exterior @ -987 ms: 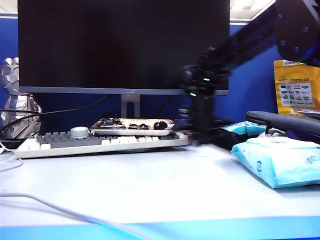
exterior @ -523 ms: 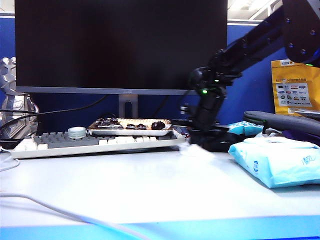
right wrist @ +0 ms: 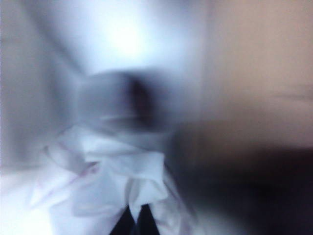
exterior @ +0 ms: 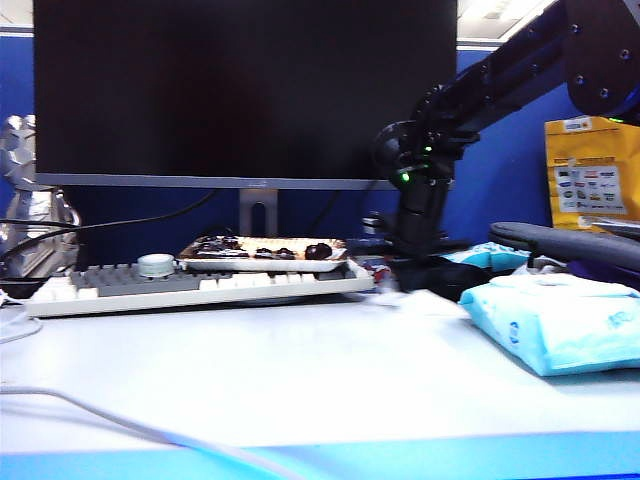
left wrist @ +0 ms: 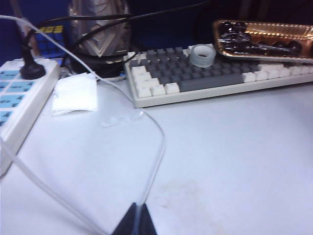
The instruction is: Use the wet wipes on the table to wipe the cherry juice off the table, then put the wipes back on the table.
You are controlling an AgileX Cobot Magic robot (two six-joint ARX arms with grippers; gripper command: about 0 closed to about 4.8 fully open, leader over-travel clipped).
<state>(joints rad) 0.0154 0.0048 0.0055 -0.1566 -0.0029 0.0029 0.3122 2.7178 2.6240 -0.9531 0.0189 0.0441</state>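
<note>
In the right wrist view my right gripper (right wrist: 137,218) is shut on the wet wipes (right wrist: 115,178), a crumpled white sheet with faint pink marks. In the exterior view this gripper (exterior: 408,272) points down at the keyboard's right end, and the wet wipes (exterior: 425,300) lie bunched on the table (exterior: 300,370) below it. Cherry juice on the table does not show clearly. My left gripper (left wrist: 138,221) hangs shut, low over the table (left wrist: 234,147), with a white cable (left wrist: 159,147) running under its tips.
A monitor (exterior: 245,90) stands behind the keyboard (exterior: 200,285), with a gold tray of cherries (exterior: 265,250) between them. A puffy light blue pack (exterior: 555,320) lies at the right. A power strip (left wrist: 19,93) and a white packet (left wrist: 74,93) lie at the left.
The right wrist has turned and swung a little near the keyboard's right end, and the wipes have shifted with it on the table. The left arm has not moved.
</note>
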